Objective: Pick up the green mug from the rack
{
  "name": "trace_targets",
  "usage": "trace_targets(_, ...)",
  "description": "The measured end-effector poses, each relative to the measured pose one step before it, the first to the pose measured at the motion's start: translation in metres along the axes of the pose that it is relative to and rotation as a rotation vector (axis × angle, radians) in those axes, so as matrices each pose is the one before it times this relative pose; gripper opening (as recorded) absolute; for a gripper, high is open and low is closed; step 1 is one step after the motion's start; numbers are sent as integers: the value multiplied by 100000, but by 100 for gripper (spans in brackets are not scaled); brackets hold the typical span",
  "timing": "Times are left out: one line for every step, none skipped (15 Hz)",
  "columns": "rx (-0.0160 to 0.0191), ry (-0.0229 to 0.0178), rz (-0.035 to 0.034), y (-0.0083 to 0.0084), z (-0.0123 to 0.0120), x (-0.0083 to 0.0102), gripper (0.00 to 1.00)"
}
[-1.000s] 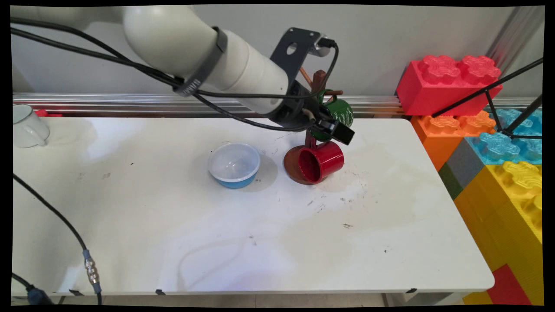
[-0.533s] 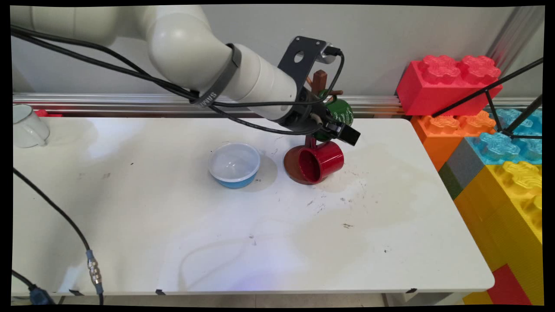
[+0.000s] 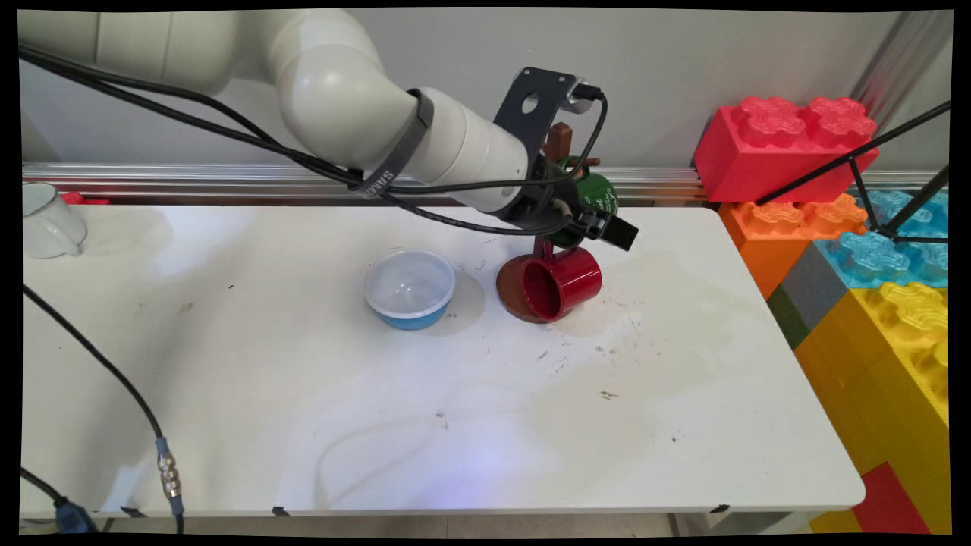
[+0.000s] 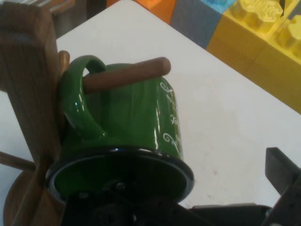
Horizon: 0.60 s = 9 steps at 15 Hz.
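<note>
A green mug [image 3: 595,196] with white lettering hangs by its handle on a peg of a brown wooden mug tree [image 3: 560,140] at the table's back. My gripper [image 3: 601,227] is right at the mug's mouth and stands open. One black finger [image 3: 623,234] sticks out to the right, clear of the mug. In the hand view the green mug [image 4: 136,122] fills the middle, its dark rim against my linkage. The peg [image 4: 127,77] passes through the handle, and that finger [image 4: 281,172] stands apart on the right. A red mug [image 3: 565,282] hangs lower on the tree.
A blue bowl [image 3: 410,289] with a pale inside stands left of the tree's round base [image 3: 510,292]. A white mug [image 3: 47,220] sits at the table's far left edge. Large toy blocks [image 3: 857,227] are stacked off the right end. Black cables hang at the front left.
The arm and hand have shifted a little to the right, and the black finger now reaches further right. The green mug has stayed on its peg.
</note>
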Motion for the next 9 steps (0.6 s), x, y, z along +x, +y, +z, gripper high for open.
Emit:
trace_targets(2, 351, -203, -40, 128, -9, 100)
trace_targets(-7, 244, -140, -23, 81, -3, 100)
trace_targets(26, 382, -192, -42, 108, 1, 100)
trace_targets(51, 378, -256, -51, 120, -5, 100)
trace_targets(-10, 323, -204, -30, 87, 4, 100)
trace_targets(-22, 272, -207, -27, 77, -16, 100)
trace_targets(-27, 340, -240, -33, 69, -6, 100)
trace_targets(-24, 250, -247, -35, 46, -33, 100)
trace_targets(10, 91, -271, -39, 11, -44, 0)
